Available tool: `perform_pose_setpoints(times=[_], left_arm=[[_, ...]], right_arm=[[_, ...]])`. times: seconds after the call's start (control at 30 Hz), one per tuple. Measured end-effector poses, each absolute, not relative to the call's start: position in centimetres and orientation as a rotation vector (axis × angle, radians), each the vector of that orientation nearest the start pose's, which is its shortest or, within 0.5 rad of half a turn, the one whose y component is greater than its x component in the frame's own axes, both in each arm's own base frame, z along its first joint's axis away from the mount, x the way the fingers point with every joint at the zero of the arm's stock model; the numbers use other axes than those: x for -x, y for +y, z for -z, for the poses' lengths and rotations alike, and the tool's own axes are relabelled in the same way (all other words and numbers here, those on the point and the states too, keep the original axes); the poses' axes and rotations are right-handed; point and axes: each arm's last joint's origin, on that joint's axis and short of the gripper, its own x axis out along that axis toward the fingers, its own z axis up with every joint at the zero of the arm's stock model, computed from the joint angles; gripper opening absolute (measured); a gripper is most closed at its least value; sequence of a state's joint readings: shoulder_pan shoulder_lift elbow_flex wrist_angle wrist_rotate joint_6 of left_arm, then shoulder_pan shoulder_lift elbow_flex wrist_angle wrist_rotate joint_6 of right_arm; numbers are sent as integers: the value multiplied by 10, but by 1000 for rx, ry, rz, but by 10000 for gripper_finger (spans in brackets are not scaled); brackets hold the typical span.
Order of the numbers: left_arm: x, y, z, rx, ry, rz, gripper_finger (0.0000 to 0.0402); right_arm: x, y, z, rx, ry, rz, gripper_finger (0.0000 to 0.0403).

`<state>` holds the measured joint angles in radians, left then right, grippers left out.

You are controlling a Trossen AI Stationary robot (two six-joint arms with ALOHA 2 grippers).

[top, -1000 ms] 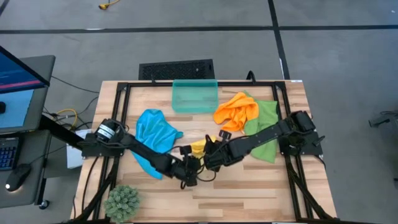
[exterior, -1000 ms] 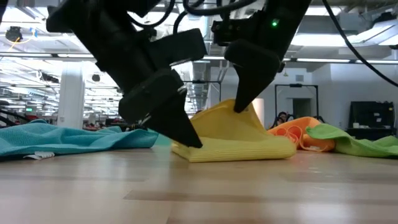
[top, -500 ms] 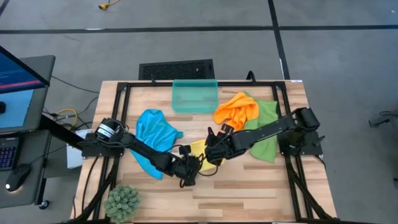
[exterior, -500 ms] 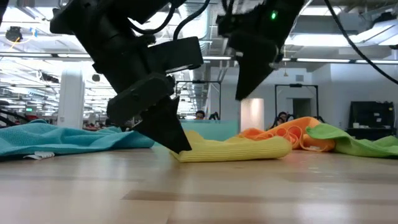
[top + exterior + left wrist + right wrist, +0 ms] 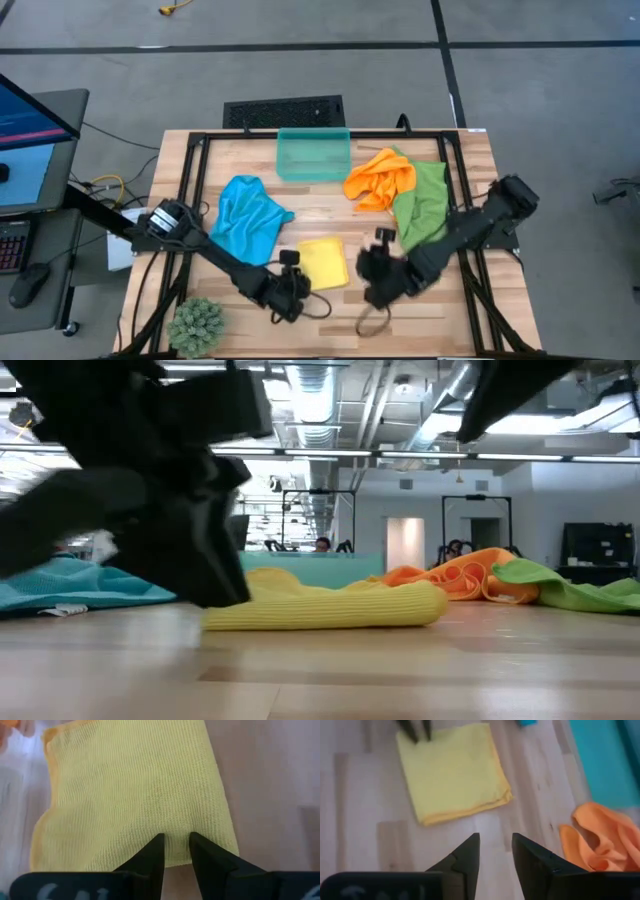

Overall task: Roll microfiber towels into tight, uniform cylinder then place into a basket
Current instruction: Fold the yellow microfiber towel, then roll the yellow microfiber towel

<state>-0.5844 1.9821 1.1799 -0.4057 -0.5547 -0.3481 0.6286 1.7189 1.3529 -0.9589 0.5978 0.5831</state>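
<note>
Near the front edge of the table, the left gripper sits low at the near edge of the yellow towel, its fingers narrowly parted with that edge of the cloth between them. The yellow towel lies folded flat in a square near the table's middle front. The right gripper hovers just beside the towel on its right, fingers slightly apart, holding nothing. Farther back, the blue towel lies crumpled toward the left edge; the green towel and orange towel are bunched toward the right edge, touching. The basket stands at the middle of the back edge.
</note>
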Motion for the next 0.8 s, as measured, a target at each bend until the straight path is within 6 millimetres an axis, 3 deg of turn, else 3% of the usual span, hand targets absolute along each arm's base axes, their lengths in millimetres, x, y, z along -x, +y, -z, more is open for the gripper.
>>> perform_pose_setpoints(times=[0.23, 0.4, 0.6, 0.8], left_arm=[[-309, -217, -144, -378, 999, -165, 86], [-308, -232, -160, -405, 991, -123, 86], [-304, -250, -178, -421, 975, -80, 88], [-301, -256, -178, -357, 1034, 24, 102]], right_arm=[[-271, 231, -205, 362, 1001, 184, 128], [-279, 248, -182, 417, 977, 111, 128], [-291, 251, -169, 460, 957, 70, 128], [-300, 241, -168, 445, 966, 100, 137]])
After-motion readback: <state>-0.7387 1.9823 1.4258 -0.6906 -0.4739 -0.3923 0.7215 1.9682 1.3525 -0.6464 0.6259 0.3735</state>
